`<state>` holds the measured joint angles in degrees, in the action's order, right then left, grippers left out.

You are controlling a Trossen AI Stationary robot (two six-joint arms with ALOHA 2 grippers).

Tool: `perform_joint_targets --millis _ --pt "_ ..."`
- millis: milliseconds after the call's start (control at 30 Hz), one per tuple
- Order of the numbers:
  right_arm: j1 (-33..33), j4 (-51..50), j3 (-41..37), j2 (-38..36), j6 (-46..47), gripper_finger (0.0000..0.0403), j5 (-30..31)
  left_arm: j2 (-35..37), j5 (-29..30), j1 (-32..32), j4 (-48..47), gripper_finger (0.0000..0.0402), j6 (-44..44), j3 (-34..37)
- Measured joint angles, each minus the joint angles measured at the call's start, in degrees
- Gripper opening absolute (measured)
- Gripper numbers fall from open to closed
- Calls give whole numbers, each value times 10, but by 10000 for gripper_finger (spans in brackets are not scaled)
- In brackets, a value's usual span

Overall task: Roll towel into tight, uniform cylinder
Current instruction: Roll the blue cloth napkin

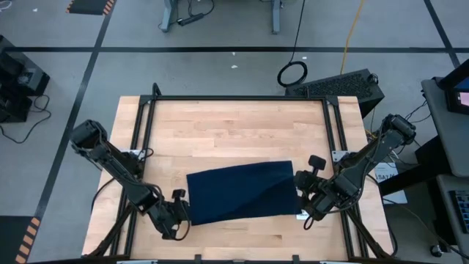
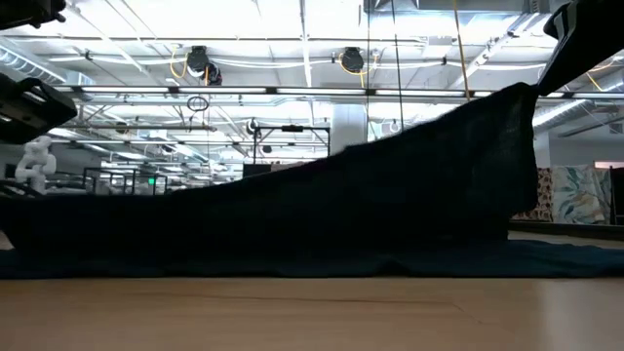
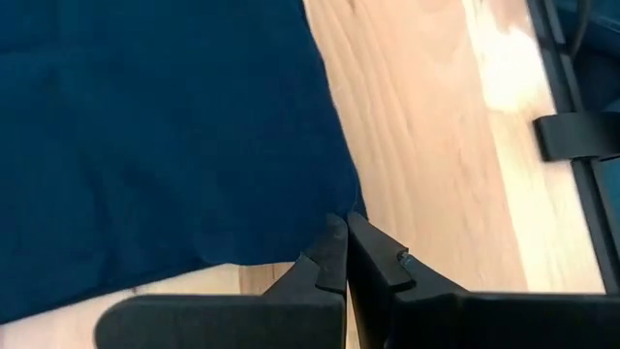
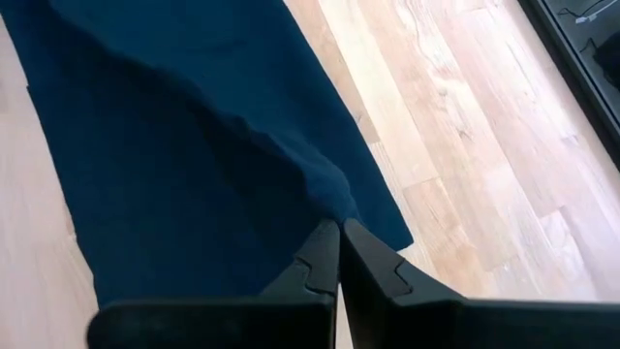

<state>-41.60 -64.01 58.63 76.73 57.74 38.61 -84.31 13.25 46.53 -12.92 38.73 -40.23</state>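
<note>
The dark navy towel (image 1: 240, 192) lies spread across the near middle of the wooden table (image 1: 234, 132). My left gripper (image 1: 183, 213) is shut at its near left corner, and my right gripper (image 1: 303, 205) is shut at its near right corner. In the low view the towel (image 2: 341, 205) rises from low on the left to a high peak (image 2: 522, 102) on the right. Its far part (image 2: 292, 265) rests on the table. My left gripper pinches the towel's near left corner (image 3: 341, 199) between its two fingertips (image 3: 334, 247), slanting down from the near left. That corner is raised a little and the cloth beyond it slopes down to the table. My right gripper pinches a bunched bit of the towel's near right corner (image 4: 329, 194) between its two fingertips (image 4: 325, 247), slanting down from the near right. That corner is held well above the table and a diagonal crease (image 1: 271, 192) runs from it across the cloth.
A black metal frame (image 1: 234, 97) borders the table at its far edge and both sides. Bare wood lies beyond the towel toward the far edge. A black box (image 1: 341, 84) sits just past the far right corner.
</note>
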Motion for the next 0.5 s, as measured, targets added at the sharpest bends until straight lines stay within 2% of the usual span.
perform_joint_targets --millis 100,300,500 --pt "0 6 0 0 -1 0 -1 -8 -16 3 2 2 0 0" --pt "0 6 0 0 -9 0 -13 21 -6 4 -44 2 -1 -18" --pt "0 11 0 0 -15 0 -10 67 21 4 -156 2 -5 -52"
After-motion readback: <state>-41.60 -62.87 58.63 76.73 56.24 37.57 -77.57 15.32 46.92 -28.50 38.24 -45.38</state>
